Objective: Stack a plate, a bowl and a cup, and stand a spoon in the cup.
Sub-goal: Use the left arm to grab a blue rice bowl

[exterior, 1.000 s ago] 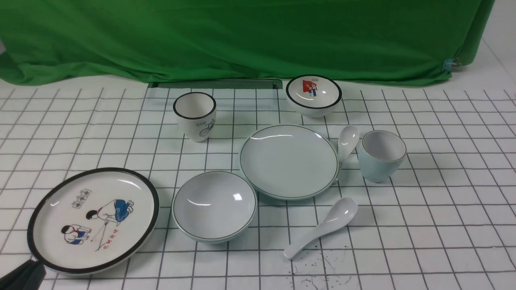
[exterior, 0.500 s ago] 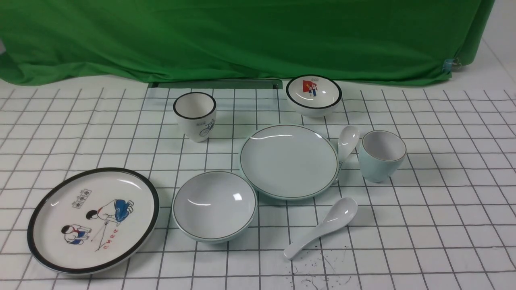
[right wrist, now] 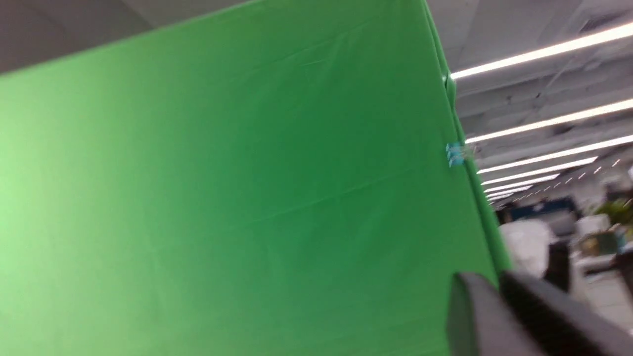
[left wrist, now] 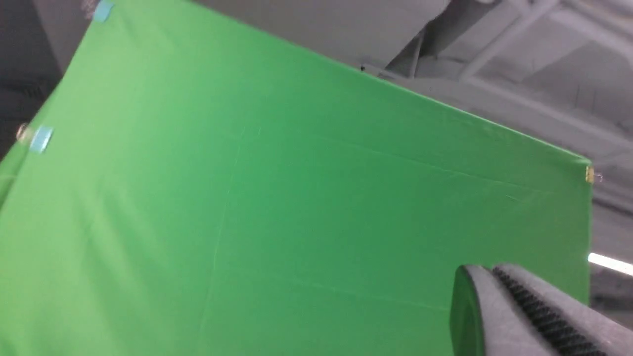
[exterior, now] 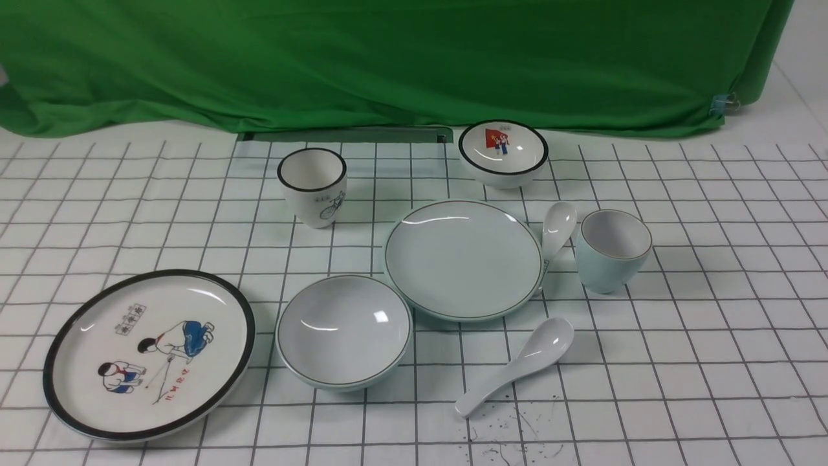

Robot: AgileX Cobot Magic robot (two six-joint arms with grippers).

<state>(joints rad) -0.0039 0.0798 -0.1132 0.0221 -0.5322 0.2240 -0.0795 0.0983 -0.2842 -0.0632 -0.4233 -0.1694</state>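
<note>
- Two grippers, left (left wrist: 487, 271) and right (right wrist: 487, 284), seem clenched on nothing, aimed at the curtain (left wrist: 247, 222).
- Plate (exterior: 463, 259), bowl (exterior: 343, 330), cup (exterior: 611, 252) and spoon (exterior: 511, 369) lie well apart from both grippers, outside the wrist views.
- Second spoon (exterior: 559, 230) touches the plate beside the cup; reaching either may knock it.
- Picture plate (exterior: 149, 353) invites a wrong pick.
- Glazed bowl may slip.

I see green cloth (right wrist: 222, 188) filling most of my frame, ceiling lights (right wrist: 544, 49) upper right, pincer (right wrist: 497, 281) tips pressed together lower right.
</note>
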